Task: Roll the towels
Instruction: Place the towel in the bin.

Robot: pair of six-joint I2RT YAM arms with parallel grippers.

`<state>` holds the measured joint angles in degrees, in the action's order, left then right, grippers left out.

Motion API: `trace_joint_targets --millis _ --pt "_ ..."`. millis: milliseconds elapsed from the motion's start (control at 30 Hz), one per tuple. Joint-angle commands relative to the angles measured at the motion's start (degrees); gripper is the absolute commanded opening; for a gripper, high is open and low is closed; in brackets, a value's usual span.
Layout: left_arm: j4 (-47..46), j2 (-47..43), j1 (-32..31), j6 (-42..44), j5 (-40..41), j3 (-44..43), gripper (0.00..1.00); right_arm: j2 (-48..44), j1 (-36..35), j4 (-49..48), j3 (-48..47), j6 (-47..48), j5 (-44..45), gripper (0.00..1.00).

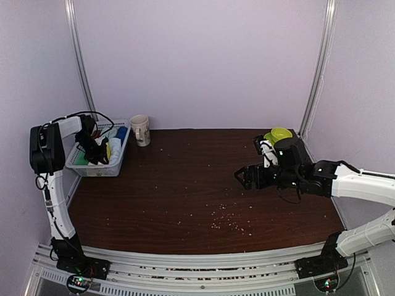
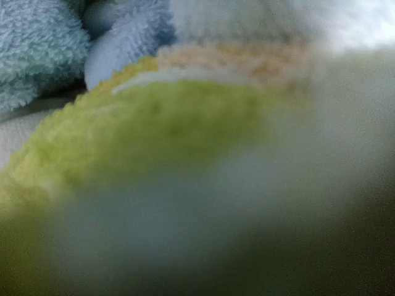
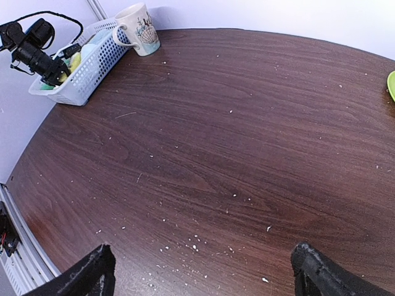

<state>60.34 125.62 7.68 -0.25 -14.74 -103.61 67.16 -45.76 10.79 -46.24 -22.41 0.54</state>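
Towels [image 1: 111,148] lie bunched in the white basket [image 1: 99,168] at the far left corner of the worktop [image 1: 197,185]. From above only scraps of colour show past the left fingers [image 1: 94,151], which reach down into it. The left wrist view fills with the yellow-green towel [image 2: 154,123], badly blurred, and the pale blue towel [image 2: 37,55] behind it. No finger shows there, so I cannot tell how they stand. The right fingers [image 3: 92,274] hang spread wide apart over the worktop's right side, holding nothing. A broad stretch of wood lies between the arms. A mug [image 1: 141,130] stands just beside the basket. A green bowl [image 1: 279,134] sits at the rear right edge, partly hidden by the right arm.
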Motion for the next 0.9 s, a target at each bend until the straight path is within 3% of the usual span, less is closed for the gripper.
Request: trace_joint_targets --millis 0,133,200,400,667,700,767,867 --pt "-2.35 3.40 0.71 1.90 -11.57 -0.19 0.06 -0.43 0.19 -0.75 -0.22 0.58 2.01 1.00" --pt "-2.22 3.59 0.80 0.36 -7.32 -0.35 0.29 0.27 0.18 -0.97 -0.84 0.62 1.67 1.00" --pt "-2.47 2.82 0.76 -0.53 -5.06 -0.35 0.46 0.76 0.23 -1.32 -0.99 0.62 1.51 1.00" --pt "-3.84 -0.67 0.77 -2.29 -2.23 -0.94 0.59 1.66 0.16 -1.39 -1.79 0.60 0.51 1.00" --pt "-3.54 -2.88 0.82 -4.08 2.75 -1.51 0.66 0.91 0.22 -1.21 -1.93 0.60 0.43 1.00" --pt "-3.70 -3.39 0.76 -4.38 3.27 -1.35 0.72 0.88 0.15 -1.21 -2.00 0.61 0.43 1.00" --pt "-3.81 -3.99 0.82 -4.73 4.10 -1.39 0.96 0.80 0.20 -1.21 -2.11 0.61 0.26 1.00" --pt "-3.55 -4.48 0.78 -5.06 5.12 -1.90 0.98 0.54 0.18 -1.39 -2.15 0.62 0.26 1.00"
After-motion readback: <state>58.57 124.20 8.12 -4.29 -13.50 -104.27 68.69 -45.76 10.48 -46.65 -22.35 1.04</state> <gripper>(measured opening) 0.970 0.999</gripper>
